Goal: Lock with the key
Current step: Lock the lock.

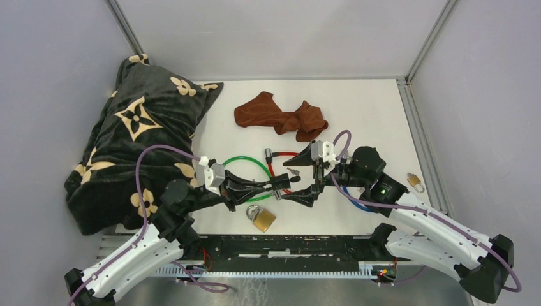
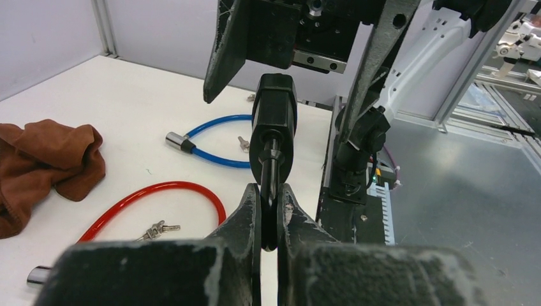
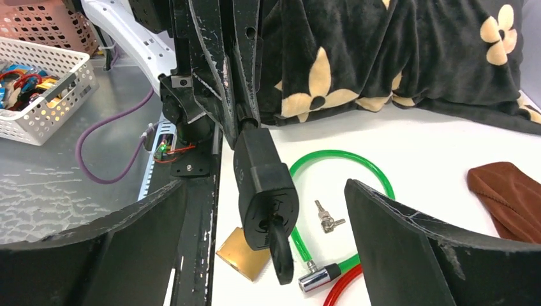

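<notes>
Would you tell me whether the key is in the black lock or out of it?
In: the right wrist view shows the key seated in the end of the black lock, only its head protruding.

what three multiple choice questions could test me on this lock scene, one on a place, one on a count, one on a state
1. Where does the brown cloth lie?
A. folded in a box
B. on the far half of the table
C. on the floor

2. How many coloured cable loops lie on the table?
A. one
B. three
C. five

3. How does the right tool stand?
A. shut on a screwdriver
B. shut tight on nothing
C. open, its fingers on either side of the black lock

Answers:
1 B, the top view shows the cloth on bare tabletop beyond the locks.
2 B, a green loop, a red loop and a blue loop show.
3 C, its wrist view shows both fingers wide apart, with the lock and its key between them.
</notes>
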### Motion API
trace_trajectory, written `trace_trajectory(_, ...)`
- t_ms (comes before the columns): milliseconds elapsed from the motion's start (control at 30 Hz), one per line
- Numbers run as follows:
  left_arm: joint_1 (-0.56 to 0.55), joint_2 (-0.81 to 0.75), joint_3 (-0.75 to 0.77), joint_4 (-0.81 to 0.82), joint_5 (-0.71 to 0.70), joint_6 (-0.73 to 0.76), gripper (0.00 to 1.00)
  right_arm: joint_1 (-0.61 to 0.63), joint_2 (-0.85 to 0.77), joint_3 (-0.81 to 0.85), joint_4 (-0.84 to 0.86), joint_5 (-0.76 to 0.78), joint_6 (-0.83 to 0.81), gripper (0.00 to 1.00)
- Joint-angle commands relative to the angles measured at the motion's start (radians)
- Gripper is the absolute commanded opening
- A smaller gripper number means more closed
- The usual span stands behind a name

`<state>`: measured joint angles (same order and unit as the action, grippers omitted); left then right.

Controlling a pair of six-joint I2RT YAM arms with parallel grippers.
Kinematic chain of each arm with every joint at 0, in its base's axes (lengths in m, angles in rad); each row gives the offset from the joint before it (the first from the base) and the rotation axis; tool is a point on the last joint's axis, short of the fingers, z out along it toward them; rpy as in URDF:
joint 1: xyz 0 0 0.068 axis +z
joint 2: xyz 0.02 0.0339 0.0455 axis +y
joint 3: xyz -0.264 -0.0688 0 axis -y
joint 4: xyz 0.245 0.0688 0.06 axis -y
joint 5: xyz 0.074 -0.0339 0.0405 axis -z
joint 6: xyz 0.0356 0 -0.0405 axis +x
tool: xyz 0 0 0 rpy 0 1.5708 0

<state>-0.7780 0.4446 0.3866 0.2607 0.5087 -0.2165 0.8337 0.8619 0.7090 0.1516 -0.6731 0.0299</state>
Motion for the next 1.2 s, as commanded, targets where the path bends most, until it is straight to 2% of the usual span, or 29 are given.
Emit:
trace_trajectory(0, 0.003, -0.005, 0.047, 0.092, 0.041, 0.055, 0.02, -0.013, 0.017, -0.031, 0.143, -0.072, 0.090, 0.98)
trace_trajectory(267, 0.004, 0.001, 0.052, 0.089, 0.047, 0.052, 0.02, -0.013, 0.057, -0.120, 0.330, -0.120, 0.241, 0.73)
trace_trajectory(500, 0.004, 0.014, 0.050, 0.092, 0.055, 0.047, 0.02, -0.012, 0.091, -0.131, 0.416, -0.126, 0.310, 0.68)
trace_trajectory(567, 0.004, 0.017, 0.053, 0.092, 0.055, 0.046, 0.02, -0.012, 0.103, -0.129, 0.415, -0.128, 0.312, 0.63)
trace_trajectory(833, 0.004, 0.026, 0.057, 0.097, 0.053, 0.029, 0.02, -0.009, 0.114, -0.124, 0.377, -0.122, 0.284, 0.29)
trace_trajectory(867, 0.003, 0.028, 0.055, 0.099, 0.053, 0.024, 0.02, -0.008, 0.116, -0.123, 0.373, -0.122, 0.280, 0.22)
trace_trajectory(933, 0.003, 0.029, 0.053, 0.100, 0.053, 0.017, 0.02, -0.005, 0.116, -0.126, 0.369, -0.115, 0.273, 0.00)
trace_trajectory(1100, 0.004, 0.030, 0.044, 0.101, 0.035, -0.002, 0.02, -0.005, 0.094, -0.148, 0.414, -0.052, 0.286, 0.00)
trace_trajectory(1167, 0.004, 0.027, 0.032, 0.093, 0.024, -0.012, 0.19, -0.005, 0.083, -0.163, 0.470, -0.028, 0.318, 0.00)
